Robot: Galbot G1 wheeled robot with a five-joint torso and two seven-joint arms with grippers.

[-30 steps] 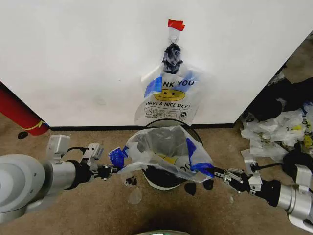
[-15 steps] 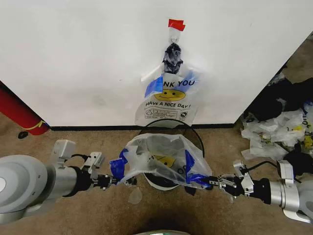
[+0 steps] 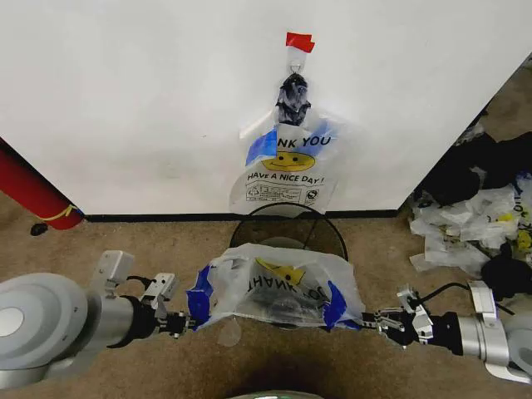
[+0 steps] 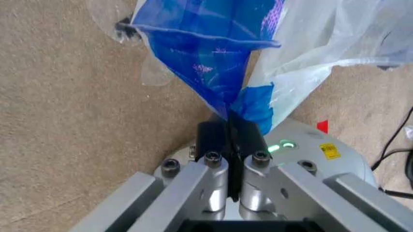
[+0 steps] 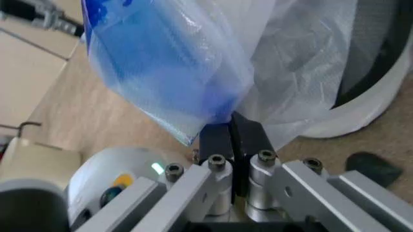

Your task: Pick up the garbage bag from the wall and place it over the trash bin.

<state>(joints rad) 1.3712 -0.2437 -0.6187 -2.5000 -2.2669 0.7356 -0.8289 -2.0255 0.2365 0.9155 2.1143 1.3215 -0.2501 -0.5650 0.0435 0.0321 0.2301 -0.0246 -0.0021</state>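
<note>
The garbage bag (image 3: 274, 291), thin white plastic with an upside-down yellow smiley and blue tape patches, hangs stretched between my two grippers, low over the near side of the trash bin (image 3: 249, 229). My left gripper (image 3: 184, 322) is shut on the bag's left blue patch (image 4: 213, 63), with its fingers (image 4: 213, 137) pinched together. The right gripper (image 3: 371, 318) is shut on the right blue patch (image 5: 161, 72). The dark see-through bin stands against the white wall (image 3: 125, 100), its near rim hidden by the bag.
A second smiley bag (image 3: 287, 166) hangs from a red-taped hook on the wall above the bin. A red cylinder (image 3: 29, 191) leans at the left. Loose white bags and dark clutter (image 3: 465, 224) lie on the carpet at the right.
Both grippers have drawn back toward me and lower, carrying the bag with them. The bag was bunched up over the bin's mouth; now it is pulled flatter and covers the near rim.
</note>
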